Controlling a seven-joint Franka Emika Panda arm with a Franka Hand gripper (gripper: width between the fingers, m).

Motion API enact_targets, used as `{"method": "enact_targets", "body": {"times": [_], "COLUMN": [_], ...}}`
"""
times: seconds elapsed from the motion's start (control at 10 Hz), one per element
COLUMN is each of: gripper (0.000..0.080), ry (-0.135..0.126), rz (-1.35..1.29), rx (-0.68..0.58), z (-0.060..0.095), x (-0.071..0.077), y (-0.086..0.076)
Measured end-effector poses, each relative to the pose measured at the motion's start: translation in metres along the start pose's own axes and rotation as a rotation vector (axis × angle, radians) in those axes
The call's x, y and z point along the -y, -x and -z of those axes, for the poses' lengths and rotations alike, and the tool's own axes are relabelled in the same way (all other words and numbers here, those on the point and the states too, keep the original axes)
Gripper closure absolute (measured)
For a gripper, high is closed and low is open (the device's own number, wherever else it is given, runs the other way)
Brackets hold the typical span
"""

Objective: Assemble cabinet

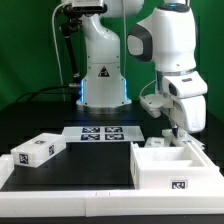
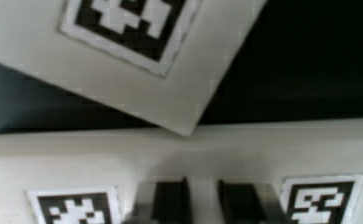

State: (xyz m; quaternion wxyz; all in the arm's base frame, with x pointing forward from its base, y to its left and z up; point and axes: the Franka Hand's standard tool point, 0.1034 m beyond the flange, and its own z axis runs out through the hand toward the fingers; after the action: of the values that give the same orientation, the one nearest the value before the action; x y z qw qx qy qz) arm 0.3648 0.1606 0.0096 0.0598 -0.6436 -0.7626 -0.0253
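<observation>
The cabinet is a large white open box at the exterior view's front right, with a marker tag on its front. My gripper hangs at the box's back rim. In the wrist view a separate white panel carries a tag on each side of my gripper. The two dark fingers stand close together with a narrow white strip between them, so they look shut on a small white piece. A tilted white tagged panel lies beyond it.
A smaller white tagged block lies at the exterior view's left on the black table. The marker board lies flat in the middle, in front of the robot base. A small white piece stands at the box's back corner.
</observation>
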Motion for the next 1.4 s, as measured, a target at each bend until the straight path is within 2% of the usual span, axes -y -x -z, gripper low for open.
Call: {"method": "enact_targets", "body": {"times": [0.3, 0.4, 0.7, 0.9, 1.1, 1.4], "gripper": [0.0731, 0.0731, 0.0731, 0.0731, 0.0729, 0.0729], "ry": [0.000, 0.000, 0.029, 0.017, 0.024, 0.022], "rz": [-0.010, -0.058, -0.161, -0.236, -0.249, -0.253], "rx": [0.000, 0.004, 0.032, 0.063, 0.073, 0.072], "z": [0.000, 0.003, 0.024, 0.037, 0.048, 0.046], "x": [0.000, 0.003, 0.000, -0.002, -0.018, -0.016], "y": [0.001, 0.006, 0.015, 0.021, 0.029, 0.030]}}
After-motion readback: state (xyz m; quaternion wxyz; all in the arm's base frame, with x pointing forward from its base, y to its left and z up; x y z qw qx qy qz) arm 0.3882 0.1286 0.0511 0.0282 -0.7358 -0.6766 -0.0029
